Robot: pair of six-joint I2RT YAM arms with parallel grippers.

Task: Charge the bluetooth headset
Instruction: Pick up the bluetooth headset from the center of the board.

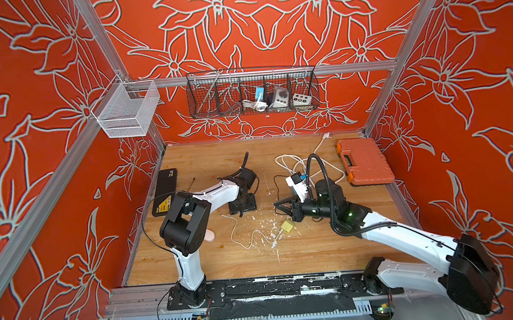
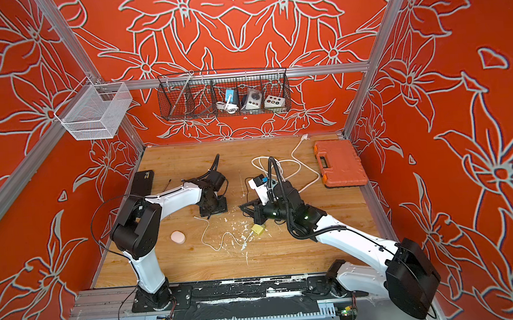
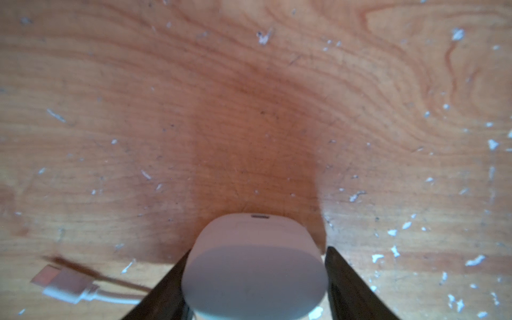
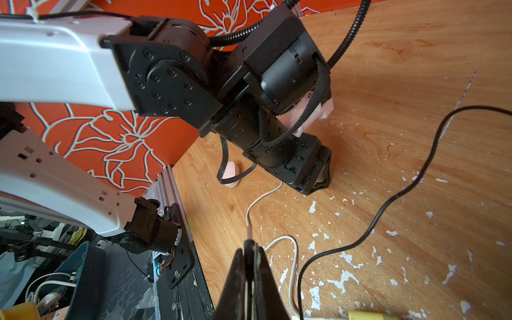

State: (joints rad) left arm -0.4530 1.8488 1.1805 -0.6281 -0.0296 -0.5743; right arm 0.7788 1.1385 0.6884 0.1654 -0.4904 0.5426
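Observation:
The headset's pale rounded case (image 3: 253,266) stands between the fingers of my left gripper (image 3: 259,249), which is shut on its sides. Its charging slot (image 3: 260,217) faces the wooden table. In both top views this gripper (image 1: 242,209) (image 2: 214,211) points down at the table's middle. The white charging cable (image 1: 242,242) snakes from a yellow charger (image 1: 287,226) to a loose plug (image 3: 62,278) lying beside the left gripper. My right gripper (image 1: 277,205) (image 4: 250,246) hovers shut to the right of it, above the cable, with nothing seen between its fingers.
A pink oval object (image 2: 177,236) lies near the left arm's elbow. An orange tool case (image 1: 363,165) sits at the back right and a black box (image 1: 166,191) at the left edge. White cord loops (image 1: 308,163) and a black wire (image 4: 415,182) cross the table. Wire baskets (image 1: 252,93) hang on the back wall.

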